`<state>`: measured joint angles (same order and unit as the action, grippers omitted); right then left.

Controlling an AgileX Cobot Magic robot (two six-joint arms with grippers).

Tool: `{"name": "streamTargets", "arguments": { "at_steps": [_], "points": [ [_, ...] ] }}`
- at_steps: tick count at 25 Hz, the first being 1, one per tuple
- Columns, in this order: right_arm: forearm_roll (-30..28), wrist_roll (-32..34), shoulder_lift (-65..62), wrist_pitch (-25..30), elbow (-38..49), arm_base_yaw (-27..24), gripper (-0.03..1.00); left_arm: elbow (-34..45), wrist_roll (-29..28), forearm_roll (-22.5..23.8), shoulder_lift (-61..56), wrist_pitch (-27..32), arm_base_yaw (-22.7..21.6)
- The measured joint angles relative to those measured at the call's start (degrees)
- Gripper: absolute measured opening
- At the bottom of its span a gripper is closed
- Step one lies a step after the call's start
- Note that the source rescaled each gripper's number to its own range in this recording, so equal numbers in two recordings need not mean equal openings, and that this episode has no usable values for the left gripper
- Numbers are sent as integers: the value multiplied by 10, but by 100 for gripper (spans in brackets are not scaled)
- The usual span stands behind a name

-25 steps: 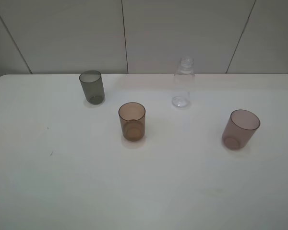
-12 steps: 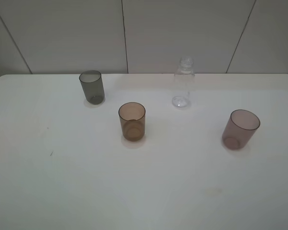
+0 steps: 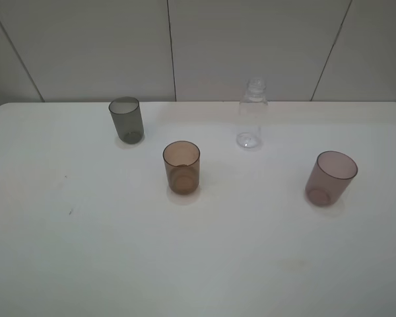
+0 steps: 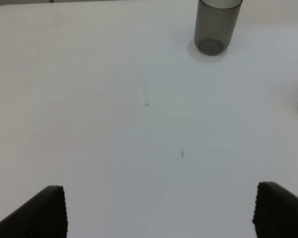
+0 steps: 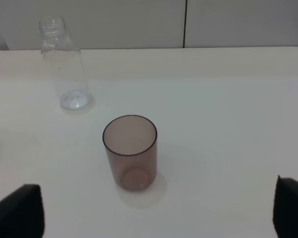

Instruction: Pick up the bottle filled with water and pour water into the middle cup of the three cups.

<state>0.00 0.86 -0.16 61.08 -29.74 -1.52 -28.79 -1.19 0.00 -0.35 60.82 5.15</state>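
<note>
Well, the white bench (image 3: 86,264) takes up nearly everything in sight, with a pale panelled wall (image 3: 86,46) behind it. On it stands the bottle (image 3: 252,113), towards the back and right of centre: small, clear and colourless, with a narrow threaded neck and no cap. It is upright, its long axis vertical and its open mouth pointing straight up. It is so transparent that I cannot tell how much water is in it.

The three cups are straight-sided translucent tumblers, all upright with their mouths open to the ceiling, and well apart from one another. The middle cup (image 3: 181,168) is amber-brown and sits forward and to the left of the bottle. The smoky grey cup (image 3: 126,119) stands further back on the left, and the pinkish-mauve cup (image 3: 330,178) stands nearer on the right, forward of the bottle.

The left end effector (image 4: 159,210) shows only as two dark fingertips set wide apart over bare bench, gripping nothing. The right end effector (image 5: 159,210) is likewise spread wide with nothing between its tips, on the near side of the pinkish-mauve cup.
</note>
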Motion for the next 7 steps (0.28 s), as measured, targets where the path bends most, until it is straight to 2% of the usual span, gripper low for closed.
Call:
{"name": "streamTargets", "arguments": {
  "at_steps": [7],
  "points": [
    [0, 0, 0, 0, 0, 0, 100, 0, 0, 0, 0, 0, 0]
  ]
}}
